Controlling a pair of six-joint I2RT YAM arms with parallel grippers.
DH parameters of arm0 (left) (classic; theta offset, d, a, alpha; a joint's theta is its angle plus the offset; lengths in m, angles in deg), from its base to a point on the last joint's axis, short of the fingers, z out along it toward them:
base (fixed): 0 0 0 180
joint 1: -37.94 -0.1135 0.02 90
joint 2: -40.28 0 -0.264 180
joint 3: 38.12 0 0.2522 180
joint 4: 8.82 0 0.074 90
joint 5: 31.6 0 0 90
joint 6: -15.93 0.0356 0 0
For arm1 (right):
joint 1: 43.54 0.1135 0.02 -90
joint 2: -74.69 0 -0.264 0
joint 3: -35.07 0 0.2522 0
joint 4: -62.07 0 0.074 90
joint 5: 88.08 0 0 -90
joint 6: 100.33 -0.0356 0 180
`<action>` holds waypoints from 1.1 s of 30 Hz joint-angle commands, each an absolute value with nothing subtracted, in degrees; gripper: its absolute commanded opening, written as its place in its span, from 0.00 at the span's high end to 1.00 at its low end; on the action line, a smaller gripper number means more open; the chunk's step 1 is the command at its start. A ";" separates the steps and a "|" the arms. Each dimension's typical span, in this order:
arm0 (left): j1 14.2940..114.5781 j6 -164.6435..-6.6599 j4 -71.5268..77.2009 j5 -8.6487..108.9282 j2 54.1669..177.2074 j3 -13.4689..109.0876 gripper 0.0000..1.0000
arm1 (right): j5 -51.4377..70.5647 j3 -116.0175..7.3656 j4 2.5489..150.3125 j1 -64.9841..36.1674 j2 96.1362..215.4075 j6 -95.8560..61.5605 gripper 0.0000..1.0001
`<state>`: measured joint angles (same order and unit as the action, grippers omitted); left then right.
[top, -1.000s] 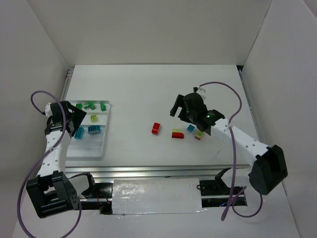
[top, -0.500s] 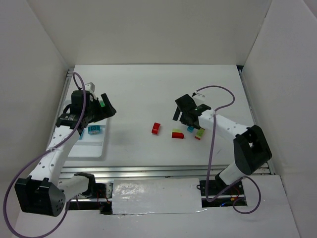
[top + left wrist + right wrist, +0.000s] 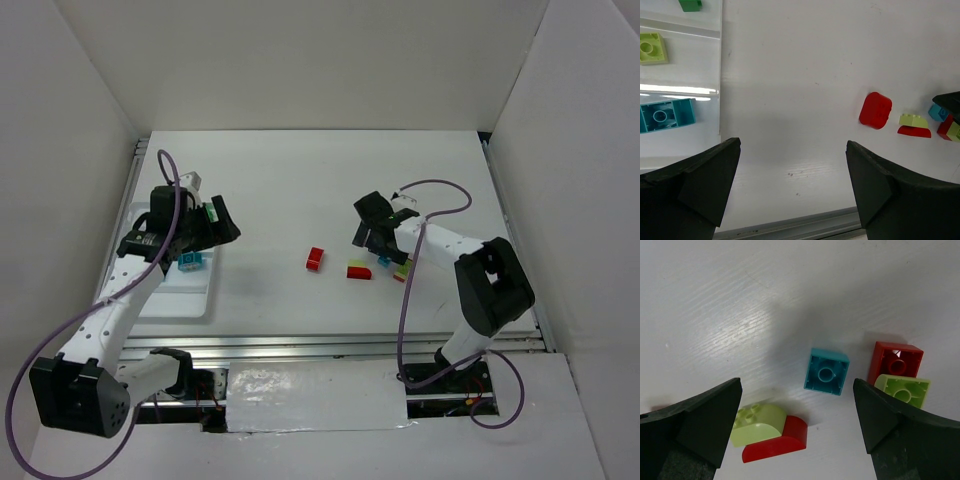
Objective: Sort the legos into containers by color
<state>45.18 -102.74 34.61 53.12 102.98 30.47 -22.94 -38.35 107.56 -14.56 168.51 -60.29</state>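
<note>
Currently the left gripper hangs spread and empty at the three-o'clock edge of the tray. The right gripper, jaws apart, hovers over the teal brick, a red brick at its three o'clock; next, likely, lower and pinch.

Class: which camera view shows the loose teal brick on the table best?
The right wrist view: the teal brick lies large and central, its hollow underside up. The top view shows only a speck; the left wrist view, a sliver at its right edge.
</note>
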 commanded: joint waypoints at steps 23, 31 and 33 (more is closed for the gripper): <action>46.55 -101.58 33.51 51.02 102.16 30.31 0.00 | -20.23 -35.03 100.62 -16.82 169.96 -60.78 0.30; 46.81 -101.58 33.42 50.93 102.07 30.22 0.01 | -19.79 -34.77 100.97 -17.61 170.05 -59.47 0.46; 46.81 -101.49 33.51 50.93 102.16 30.40 0.00 | -19.61 -34.59 100.80 -17.61 169.97 -59.20 0.56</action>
<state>46.49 -102.67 34.57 51.90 102.78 30.34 -19.40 -35.31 102.29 -17.19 170.83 -59.76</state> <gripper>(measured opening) 0.994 0.474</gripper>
